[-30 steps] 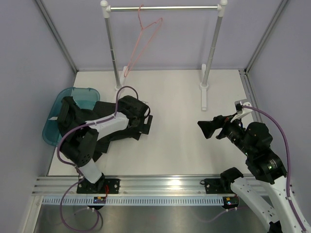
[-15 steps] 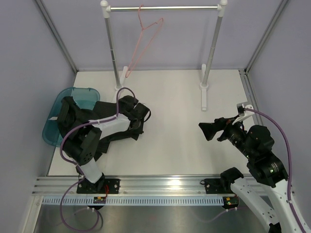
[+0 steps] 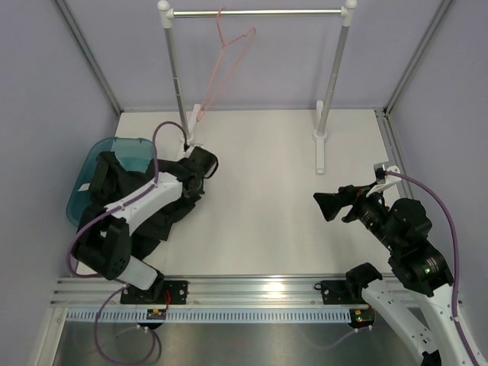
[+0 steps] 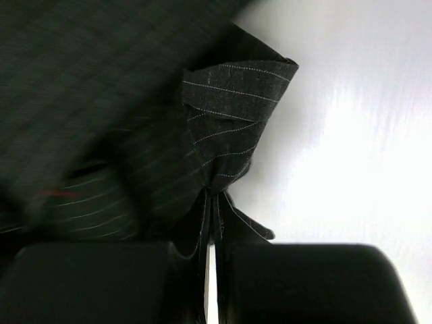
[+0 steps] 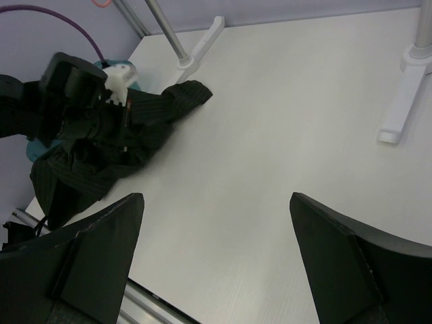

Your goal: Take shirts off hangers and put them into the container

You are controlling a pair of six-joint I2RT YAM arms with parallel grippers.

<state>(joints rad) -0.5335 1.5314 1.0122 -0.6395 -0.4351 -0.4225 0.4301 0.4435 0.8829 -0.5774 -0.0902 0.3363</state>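
Note:
The black pinstriped shirt (image 3: 156,210) lies crumpled on the white table at the left, partly draped over the teal container (image 3: 118,149). My left gripper (image 3: 197,175) sits at the shirt's right edge. In the left wrist view, the left gripper (image 4: 214,248) is shut on a bunched fold of the shirt (image 4: 229,101). The pink wire hanger (image 3: 227,65) hangs bare and tilted on the rail. My right gripper (image 3: 332,204) hovers open over bare table at the right, far from the shirt (image 5: 183,96). Nothing lies between the right gripper (image 5: 216,236) fingers.
The metal rail (image 3: 255,12) rests on two white posts (image 3: 334,72) with feet (image 3: 320,152) on the table at the back. Grey walls close in the left, right and back. An aluminium rail (image 3: 252,288) runs along the near edge.
The left gripper went from open to shut on the shirt's fold, then moved left and away, dragging the fabric toward the container. The right arm barely moved.

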